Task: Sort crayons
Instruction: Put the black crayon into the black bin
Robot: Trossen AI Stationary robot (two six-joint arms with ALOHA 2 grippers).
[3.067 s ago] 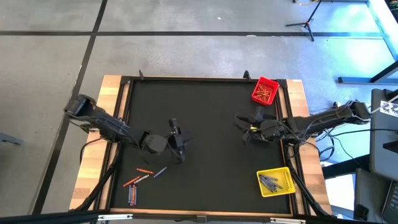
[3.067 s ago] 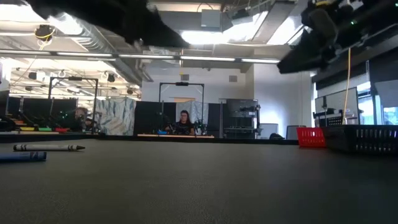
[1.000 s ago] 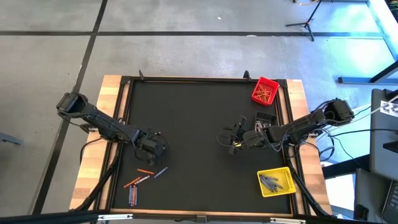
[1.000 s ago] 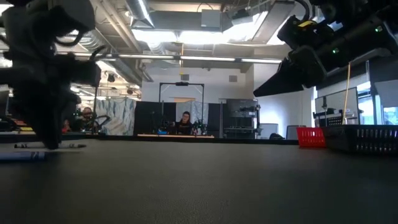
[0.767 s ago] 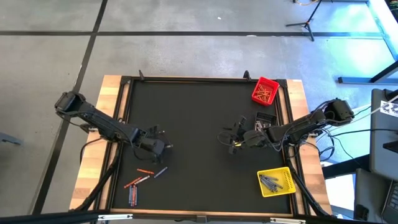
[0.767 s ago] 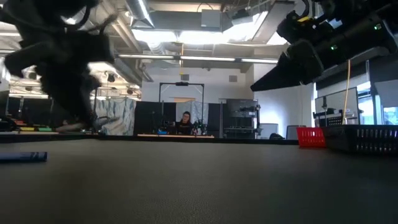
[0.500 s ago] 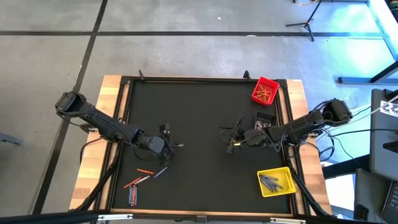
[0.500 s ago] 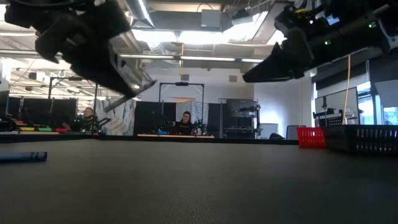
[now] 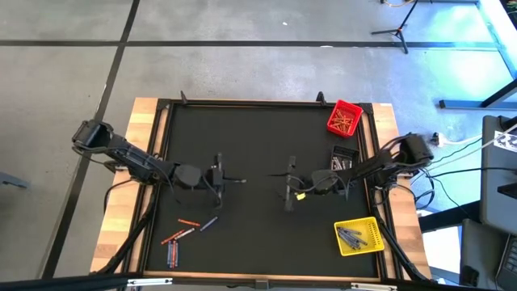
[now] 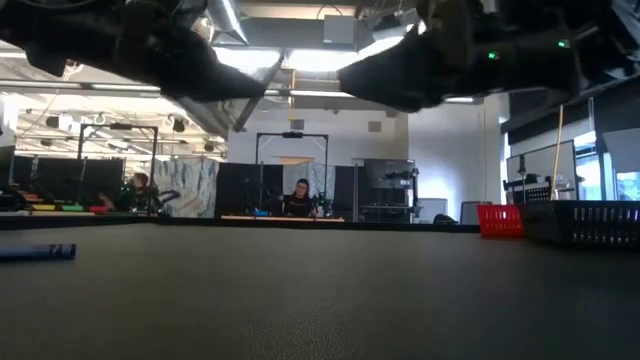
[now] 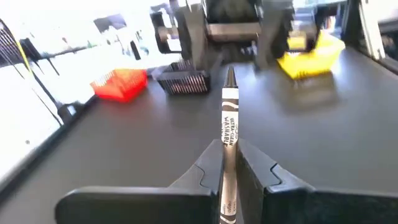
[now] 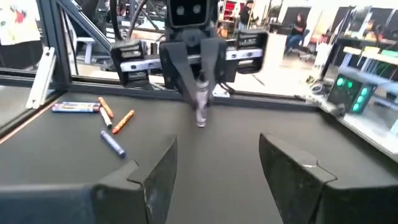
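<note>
A red bin (image 9: 344, 118) sits at one table corner; a yellow bin (image 9: 359, 237) at another; a person (image 10: 297, 196) sits beyond.

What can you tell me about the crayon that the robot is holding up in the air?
The grey crayon is a thin stick in a pale paper wrapper with dark printed letters and a dark pointed tip. The left gripper is shut on its lower part, one dark finger on each side, so the tip sticks out toward the right gripper, which faces it with open fingers. It hangs above the black mat, touching only the fingers.
</note>
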